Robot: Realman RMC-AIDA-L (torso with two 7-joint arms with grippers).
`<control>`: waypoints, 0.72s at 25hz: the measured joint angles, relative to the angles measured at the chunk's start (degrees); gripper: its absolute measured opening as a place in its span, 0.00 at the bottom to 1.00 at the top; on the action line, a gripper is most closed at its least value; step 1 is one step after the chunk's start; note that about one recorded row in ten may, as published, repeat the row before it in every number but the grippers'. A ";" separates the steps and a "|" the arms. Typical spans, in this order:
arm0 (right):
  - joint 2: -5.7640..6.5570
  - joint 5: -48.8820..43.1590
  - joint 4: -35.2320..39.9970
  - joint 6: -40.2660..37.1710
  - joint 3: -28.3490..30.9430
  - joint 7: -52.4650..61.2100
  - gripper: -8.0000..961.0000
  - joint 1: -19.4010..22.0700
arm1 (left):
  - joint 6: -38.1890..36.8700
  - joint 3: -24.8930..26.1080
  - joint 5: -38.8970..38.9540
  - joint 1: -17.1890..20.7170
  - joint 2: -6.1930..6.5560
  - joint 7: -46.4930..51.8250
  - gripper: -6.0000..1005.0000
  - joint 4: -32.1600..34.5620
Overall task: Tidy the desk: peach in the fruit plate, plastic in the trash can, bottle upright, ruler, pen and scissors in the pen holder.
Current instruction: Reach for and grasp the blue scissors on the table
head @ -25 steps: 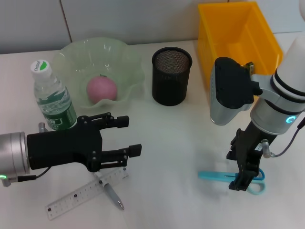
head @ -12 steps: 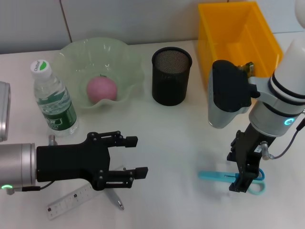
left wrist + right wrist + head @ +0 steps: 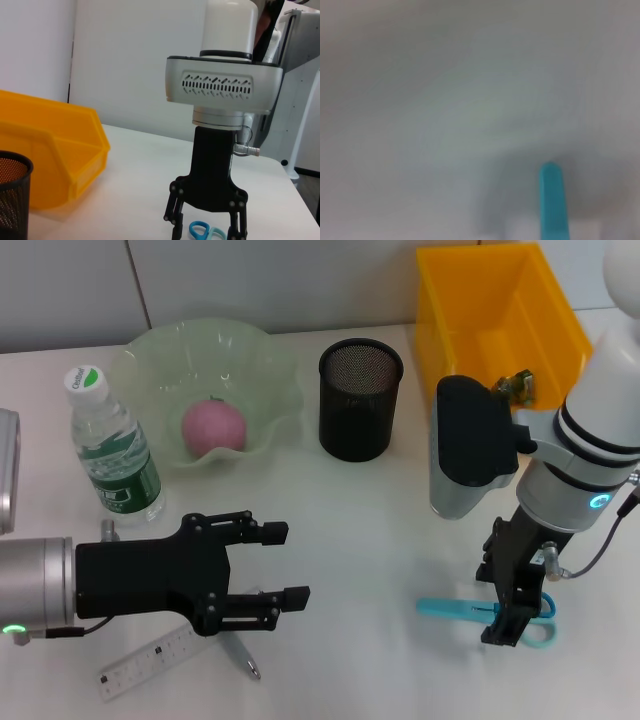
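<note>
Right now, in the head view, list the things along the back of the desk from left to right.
water bottle → fruit plate holding the peach → pen holder → yellow bin

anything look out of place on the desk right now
Three items lie flat on the table instead of standing in the pen holder: ruler and pen below the open left hand, scissors under the right hand. Nothing spilled or damaged.
</note>
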State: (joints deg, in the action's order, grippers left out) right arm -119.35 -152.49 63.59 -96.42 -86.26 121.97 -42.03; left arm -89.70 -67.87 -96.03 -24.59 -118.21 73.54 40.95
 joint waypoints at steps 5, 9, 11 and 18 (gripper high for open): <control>0.00 0.00 -0.21 0.49 -1.94 0.60 0.73 -0.04 | 0.03 0.02 -0.04 -0.09 0.04 0.00 0.77 0.05; 0.00 -0.09 -0.42 0.57 -2.91 1.06 0.64 -0.08 | 0.06 0.07 -0.01 -0.19 0.06 0.01 0.77 0.10; 0.00 -0.71 -0.27 0.73 -2.96 1.54 0.58 -0.07 | 0.10 0.10 0.04 -0.25 0.08 0.02 0.77 0.20; 0.00 -1.35 0.07 1.26 -3.57 2.19 0.53 0.01 | 0.12 0.31 0.23 -0.29 0.17 0.02 0.77 0.43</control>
State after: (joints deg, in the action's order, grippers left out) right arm -119.35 -153.84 63.66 -95.16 -89.83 124.16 -42.02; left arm -89.57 -67.56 -95.80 -24.88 -118.04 73.57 41.38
